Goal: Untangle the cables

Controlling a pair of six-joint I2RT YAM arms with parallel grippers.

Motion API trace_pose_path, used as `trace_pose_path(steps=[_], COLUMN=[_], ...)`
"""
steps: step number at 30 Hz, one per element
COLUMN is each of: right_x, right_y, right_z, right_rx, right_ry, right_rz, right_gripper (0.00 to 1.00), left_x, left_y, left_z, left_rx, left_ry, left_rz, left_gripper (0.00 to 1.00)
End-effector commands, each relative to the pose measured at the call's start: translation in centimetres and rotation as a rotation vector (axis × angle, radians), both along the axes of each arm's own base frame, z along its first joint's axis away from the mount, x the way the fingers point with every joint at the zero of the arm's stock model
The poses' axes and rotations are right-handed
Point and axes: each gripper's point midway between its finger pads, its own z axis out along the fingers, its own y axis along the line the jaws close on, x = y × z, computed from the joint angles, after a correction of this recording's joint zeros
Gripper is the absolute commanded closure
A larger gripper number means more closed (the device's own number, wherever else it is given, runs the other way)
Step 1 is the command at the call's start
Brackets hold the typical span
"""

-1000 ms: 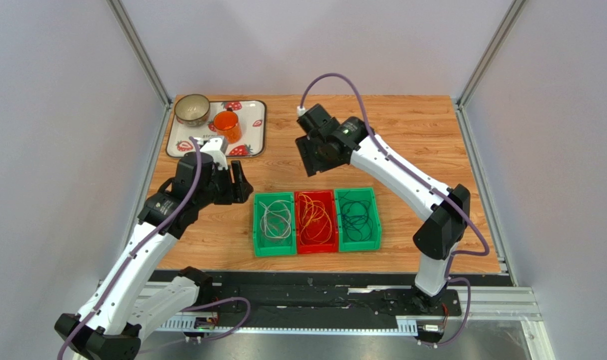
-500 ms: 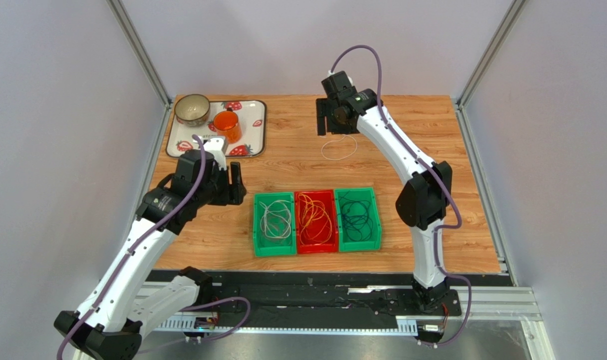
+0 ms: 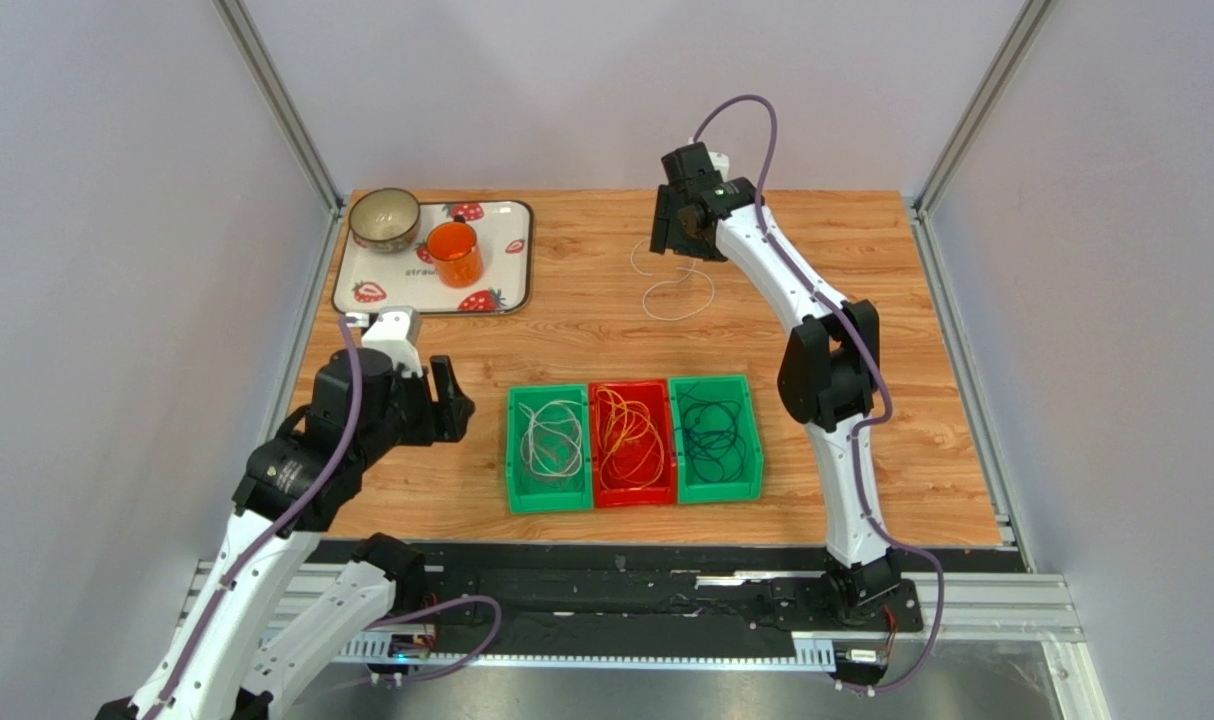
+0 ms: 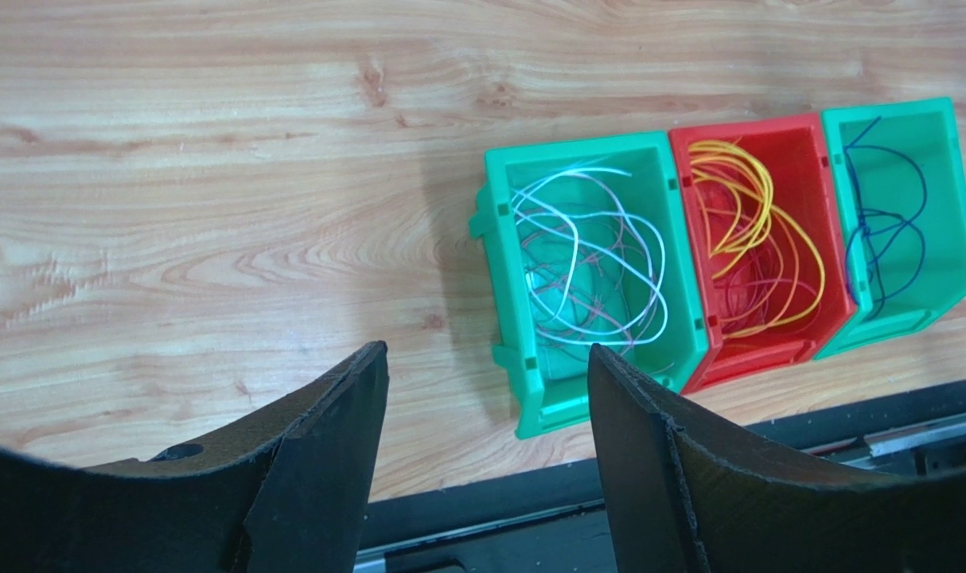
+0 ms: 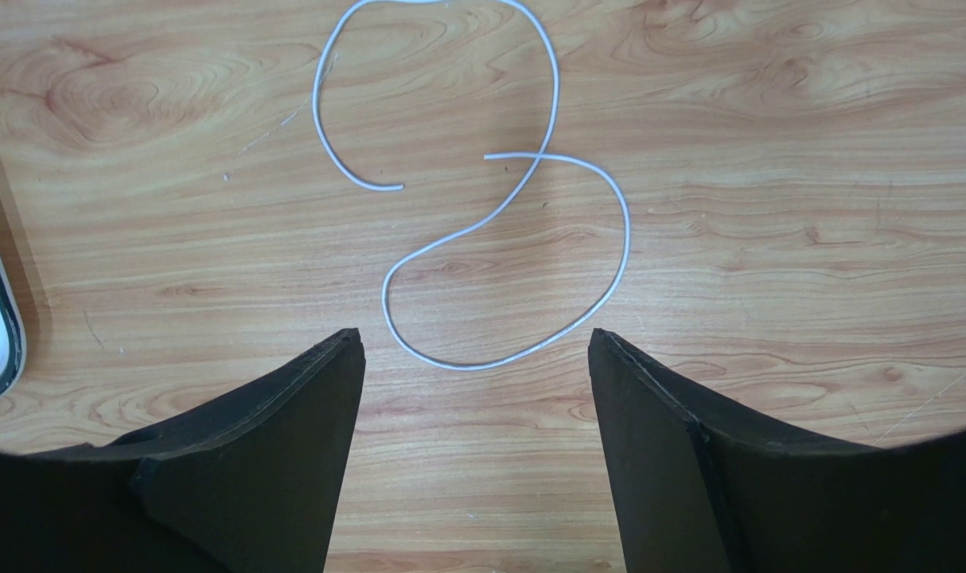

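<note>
my right gripper (image 5: 476, 340) hovers, jaws apart, over a loose white cable (image 5: 536, 161), while my left gripper (image 4: 488, 352), jaws likewise spread and empty, faces three bins (image 4: 578, 146).

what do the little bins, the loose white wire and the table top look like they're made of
Bins: likely moulded plastic, solid green and red, smooth with a slight sheen on the rims.
Loose white wire: probably plastic-coated, glossy and limp, lying in soft curves; its core is not visible.
Table top: wood or wood-look laminate, with visible grain and knots, matte.
</note>
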Motion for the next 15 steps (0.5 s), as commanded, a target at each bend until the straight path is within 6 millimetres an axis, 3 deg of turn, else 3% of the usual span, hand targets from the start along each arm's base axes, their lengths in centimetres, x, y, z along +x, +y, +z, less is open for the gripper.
trace_pose_path(steps=[1,15], right_x=[2.9,3.1], right_y=[-1.1,-1.7], right_z=[3.3,-0.5], right_rx=[0.057,0.135], right_ry=[-0.124,-0.016], right_rz=[-0.080,-0.070], right_gripper=[0.27,0.28], left_x=[0.0,0.0], left_y=[-0.6,0.1], left_z=[0.9,2.4], left_rx=[-0.045,-0.086], left_ry=[-0.054,-0.158], left_rz=[-0.026,-0.001], left_gripper=[0.30,0.29])
